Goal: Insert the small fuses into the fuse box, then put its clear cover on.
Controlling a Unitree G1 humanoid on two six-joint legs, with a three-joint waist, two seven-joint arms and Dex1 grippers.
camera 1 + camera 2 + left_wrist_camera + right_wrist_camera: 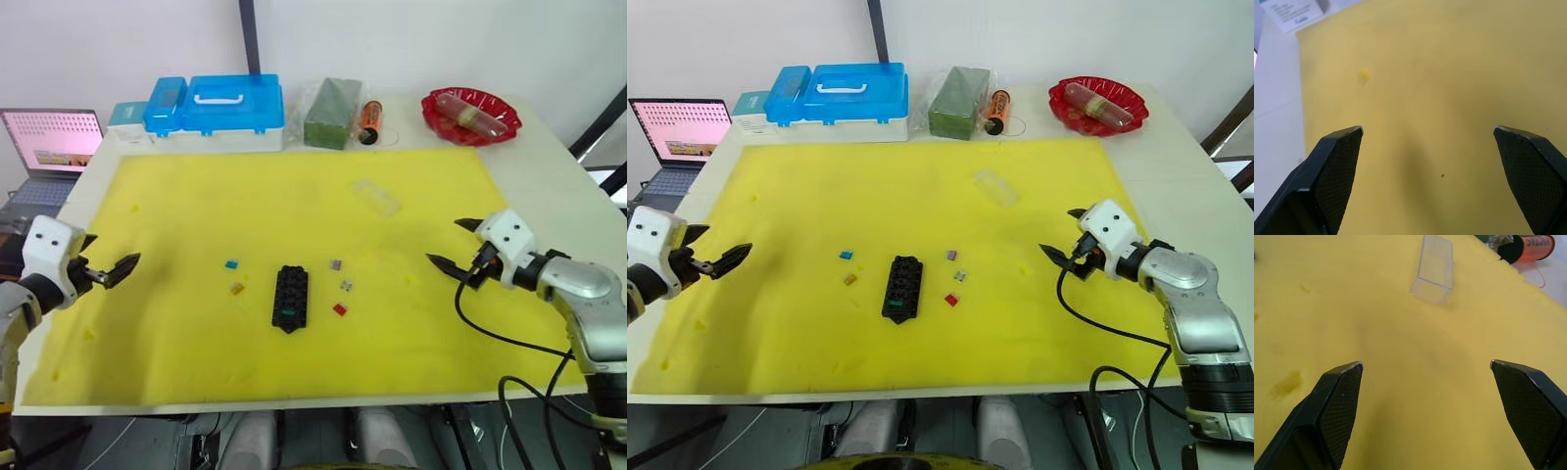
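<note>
The black fuse box (290,297) lies mid-mat on the yellow mat (196,196), with a green fuse (287,314) showing in a slot at its near end. Loose small fuses lie around it: blue (231,264) and orange (236,288) to its left, purple (336,264), grey (346,285) and red (340,309) to its right. The clear cover (377,196) (1433,269) rests farther back and to the right, also seen ahead of the right fingers. My left gripper (110,253) hovers open at the mat's left edge. My right gripper (446,242) is open at the right, holding nothing.
Along the back edge stand a blue-lidded case (216,106), a wrapped green block (331,111), an orange cylinder (370,119) and a red bowl (470,115). A laptop (49,147) sits off the table's left. A black cable (490,333) hangs from the right arm.
</note>
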